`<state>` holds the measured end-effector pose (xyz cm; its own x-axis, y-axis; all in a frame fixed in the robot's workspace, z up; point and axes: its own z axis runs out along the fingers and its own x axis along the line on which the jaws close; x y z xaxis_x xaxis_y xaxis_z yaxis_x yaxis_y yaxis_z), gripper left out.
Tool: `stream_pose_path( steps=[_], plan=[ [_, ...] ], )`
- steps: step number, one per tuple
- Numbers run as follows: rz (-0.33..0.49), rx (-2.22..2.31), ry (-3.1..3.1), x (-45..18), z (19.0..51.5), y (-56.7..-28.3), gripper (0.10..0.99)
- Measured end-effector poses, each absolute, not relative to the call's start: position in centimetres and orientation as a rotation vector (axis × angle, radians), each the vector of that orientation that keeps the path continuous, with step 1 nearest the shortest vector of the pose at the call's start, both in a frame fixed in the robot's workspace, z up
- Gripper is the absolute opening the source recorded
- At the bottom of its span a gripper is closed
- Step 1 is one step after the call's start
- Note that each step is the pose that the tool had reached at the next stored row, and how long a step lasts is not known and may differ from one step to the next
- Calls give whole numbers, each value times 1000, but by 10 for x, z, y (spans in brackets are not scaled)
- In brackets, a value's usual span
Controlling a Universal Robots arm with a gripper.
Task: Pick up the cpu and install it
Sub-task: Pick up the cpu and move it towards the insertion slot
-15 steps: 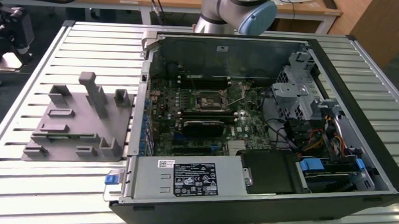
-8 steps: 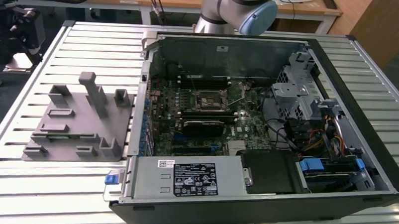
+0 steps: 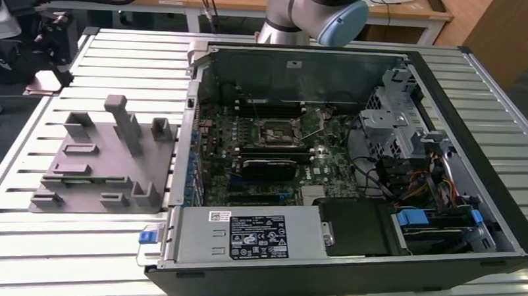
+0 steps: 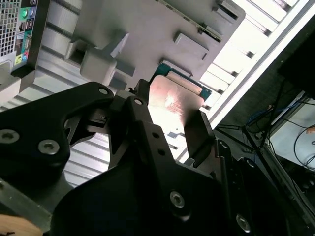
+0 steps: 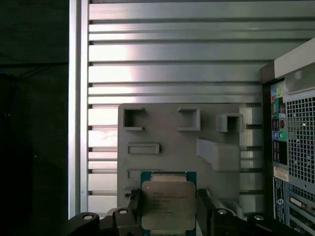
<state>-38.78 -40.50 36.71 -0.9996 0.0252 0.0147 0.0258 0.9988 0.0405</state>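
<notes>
Heads up: my arm is cut off at the exterior view's top edge. In the first wrist view, part of the cpu runs out of frame too. Under it is the grey tray on the slatted table, right beside the open computer case. My gripper is clamped on the cpu's two opposite edges, holding it up over the tray.

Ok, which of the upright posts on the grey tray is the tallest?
The middle post. Its top rises well above the left post and the right post, left and right being the exterior view's sides.
</notes>
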Motion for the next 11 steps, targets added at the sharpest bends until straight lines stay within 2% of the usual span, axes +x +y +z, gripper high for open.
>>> stream_pose_path(
  steps=[11],
  plan=[
    [-64,-40,-3127,-353,367,-405,533]
  ],
)
